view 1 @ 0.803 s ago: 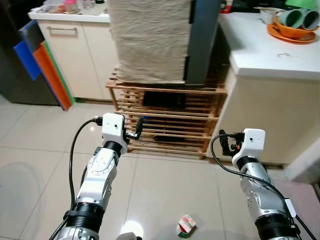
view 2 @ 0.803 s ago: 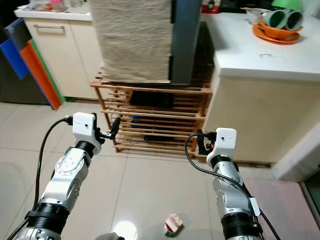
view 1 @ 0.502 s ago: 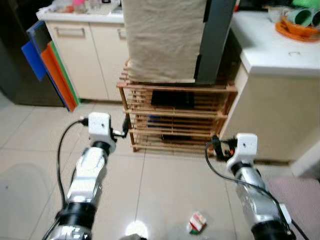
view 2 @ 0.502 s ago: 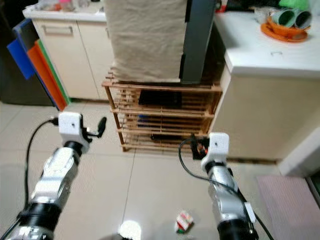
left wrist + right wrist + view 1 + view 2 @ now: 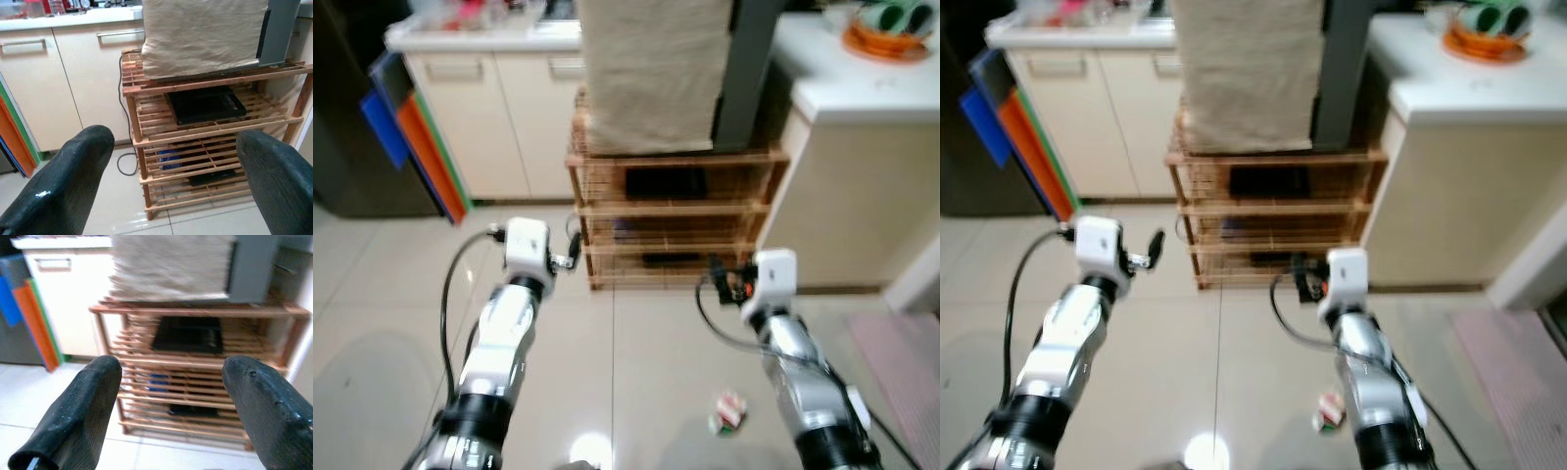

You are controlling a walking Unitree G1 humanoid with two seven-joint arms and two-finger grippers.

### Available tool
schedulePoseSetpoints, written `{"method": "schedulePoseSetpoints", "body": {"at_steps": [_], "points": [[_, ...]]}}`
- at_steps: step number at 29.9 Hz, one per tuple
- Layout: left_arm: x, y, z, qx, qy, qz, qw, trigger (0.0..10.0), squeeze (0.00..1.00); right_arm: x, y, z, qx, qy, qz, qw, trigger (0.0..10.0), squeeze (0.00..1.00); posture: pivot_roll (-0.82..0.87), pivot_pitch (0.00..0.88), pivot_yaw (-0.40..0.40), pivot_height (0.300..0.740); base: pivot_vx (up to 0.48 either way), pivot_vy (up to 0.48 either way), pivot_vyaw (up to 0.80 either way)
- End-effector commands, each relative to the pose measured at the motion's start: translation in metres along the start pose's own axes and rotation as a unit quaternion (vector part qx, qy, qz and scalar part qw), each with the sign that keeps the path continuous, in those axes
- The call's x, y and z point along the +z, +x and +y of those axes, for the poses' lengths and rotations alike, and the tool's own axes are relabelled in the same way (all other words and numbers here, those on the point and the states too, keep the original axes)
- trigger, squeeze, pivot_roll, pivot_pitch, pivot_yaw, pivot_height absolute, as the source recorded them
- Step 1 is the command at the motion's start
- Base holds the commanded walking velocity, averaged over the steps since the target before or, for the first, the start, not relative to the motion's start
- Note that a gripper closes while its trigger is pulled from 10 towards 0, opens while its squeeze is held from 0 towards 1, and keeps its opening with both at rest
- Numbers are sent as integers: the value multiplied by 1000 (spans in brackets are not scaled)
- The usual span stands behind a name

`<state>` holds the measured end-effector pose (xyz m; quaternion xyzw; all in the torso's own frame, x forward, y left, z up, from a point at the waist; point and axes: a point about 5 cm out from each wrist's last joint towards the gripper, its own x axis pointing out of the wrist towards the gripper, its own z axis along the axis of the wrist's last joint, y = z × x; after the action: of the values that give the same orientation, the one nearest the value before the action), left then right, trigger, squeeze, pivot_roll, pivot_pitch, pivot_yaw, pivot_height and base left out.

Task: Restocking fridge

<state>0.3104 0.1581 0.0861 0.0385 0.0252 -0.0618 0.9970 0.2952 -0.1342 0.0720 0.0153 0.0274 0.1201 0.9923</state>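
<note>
Both arms are up in front of the wooden rack, which sits between the cream cabinets and the white counter. The left gripper has its two fingers spread wide with nothing between them, and the right gripper is spread just as wide, also empty. Both point straight at the rack.

The wrist views give the close look at the shelves: four slatted tiers, one flat black tray on the second tier down, something blue on the tier below, a dark object on the bottom tier, and a cable trailing down the rack's side. A cloth-covered box rides on top.

The head views add the floor: one small carton lies on the tiles, well short of the rack, beside the right arm. Coloured boards lean against the cabinets beyond the rack. An orange dish sits on the counter.
</note>
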Motion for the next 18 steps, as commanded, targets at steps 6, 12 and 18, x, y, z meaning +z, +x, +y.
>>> {"method": "schedulePoseSetpoints", "body": {"at_steps": [6,12,18], "points": [[4,0,4,15,-1,-9,1000,10000,0,11,8,5,20,-10,-14,1000,10000,0,-24,0,21,740,404,260,0],[2,-1,1,16,-1,-7,1000,10000,0,19,13,20,46,-13,-29,998,10000,0,-31,0,21,740,401,262,0],[3,1,0,17,1,-8,1000,10000,0,25,20,29,60,-13,-37,997,10000,0,-30,0,19,740,401,260,0]]}}
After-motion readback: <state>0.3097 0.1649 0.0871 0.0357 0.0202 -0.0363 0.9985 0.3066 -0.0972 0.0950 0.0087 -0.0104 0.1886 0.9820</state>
